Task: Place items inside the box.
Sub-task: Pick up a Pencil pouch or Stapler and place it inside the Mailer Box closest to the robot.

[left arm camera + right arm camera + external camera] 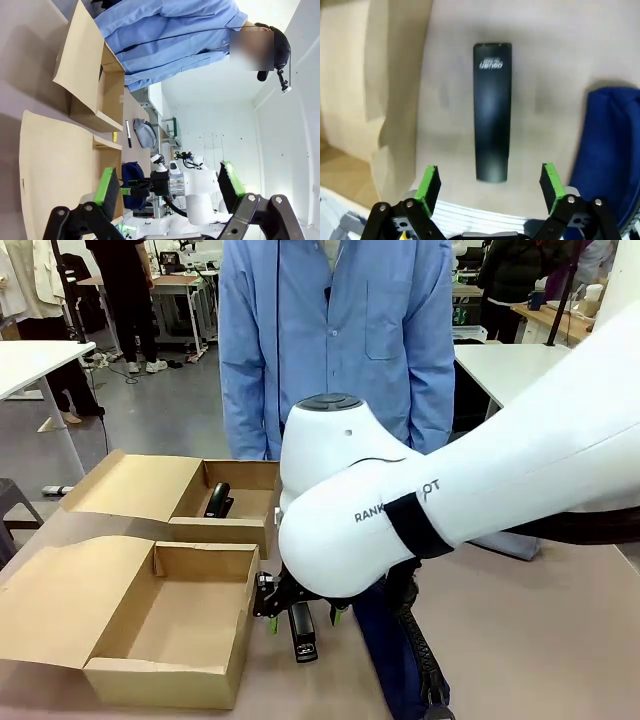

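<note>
Box (225, 531) at back, black item (218, 500) inside

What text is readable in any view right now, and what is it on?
"RANK", then letters hidden under a black band, then what looks like "OT": on the right arm, front view.
White print near one end of the black stapler: what looks like "deli", upside down, with a small model number.
Nothing else is legible.
</note>
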